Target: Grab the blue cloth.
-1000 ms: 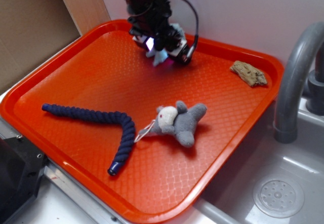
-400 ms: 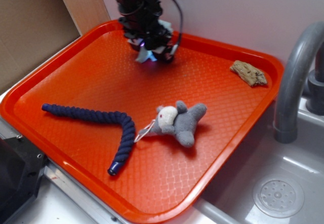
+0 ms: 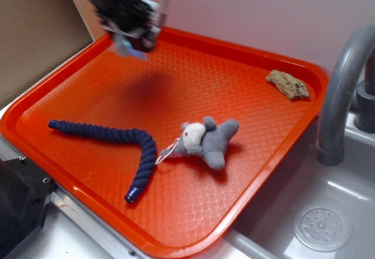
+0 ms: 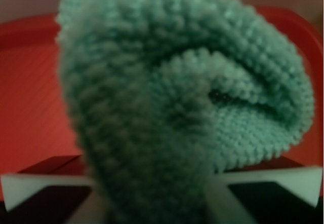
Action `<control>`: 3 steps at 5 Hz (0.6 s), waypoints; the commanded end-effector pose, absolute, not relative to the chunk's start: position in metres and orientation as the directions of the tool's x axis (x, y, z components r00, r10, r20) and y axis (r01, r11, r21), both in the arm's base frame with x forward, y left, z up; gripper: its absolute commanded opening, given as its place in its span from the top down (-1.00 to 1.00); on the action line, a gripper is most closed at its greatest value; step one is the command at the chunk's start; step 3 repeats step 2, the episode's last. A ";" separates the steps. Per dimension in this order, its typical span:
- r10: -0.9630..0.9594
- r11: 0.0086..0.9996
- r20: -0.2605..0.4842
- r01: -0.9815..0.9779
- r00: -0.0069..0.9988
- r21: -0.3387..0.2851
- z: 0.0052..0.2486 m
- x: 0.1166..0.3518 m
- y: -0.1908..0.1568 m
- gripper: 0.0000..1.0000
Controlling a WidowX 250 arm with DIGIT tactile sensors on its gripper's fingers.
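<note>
Orange tray point(image 3: 258, 153) — gripper point(image 3: 130, 36) clutching blue cloth point(image 4: 177, 102)

No text, label, brand, number or sign can be read in either view. The plush toy point(image 3: 208, 141) has a small pale tag at its side, but it is too small to show any writing.

Blue cloth point(image 4: 172, 107) lifted off the tray

A pale blue-green terry rag, bunched into a folded lump with looped pile, hanging clear above the far left corner of the orange tray point(image 3: 258, 83); blurred in the exterior view.
</note>
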State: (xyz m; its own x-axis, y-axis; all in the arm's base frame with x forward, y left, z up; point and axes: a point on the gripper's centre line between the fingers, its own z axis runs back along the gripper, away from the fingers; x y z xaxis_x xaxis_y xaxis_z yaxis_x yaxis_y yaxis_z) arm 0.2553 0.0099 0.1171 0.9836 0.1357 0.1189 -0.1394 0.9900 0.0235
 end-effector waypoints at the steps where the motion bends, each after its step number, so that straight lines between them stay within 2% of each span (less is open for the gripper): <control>1: 0.205 0.978 0.093 -0.200 0.974 -0.063 0.185 0.230 0.013 1.00; 2: 0.202 0.979 0.128 -0.199 0.971 -0.034 0.174 0.236 0.009 1.00; 3: 0.202 0.979 0.128 -0.199 0.971 -0.034 0.174 0.236 0.009 1.00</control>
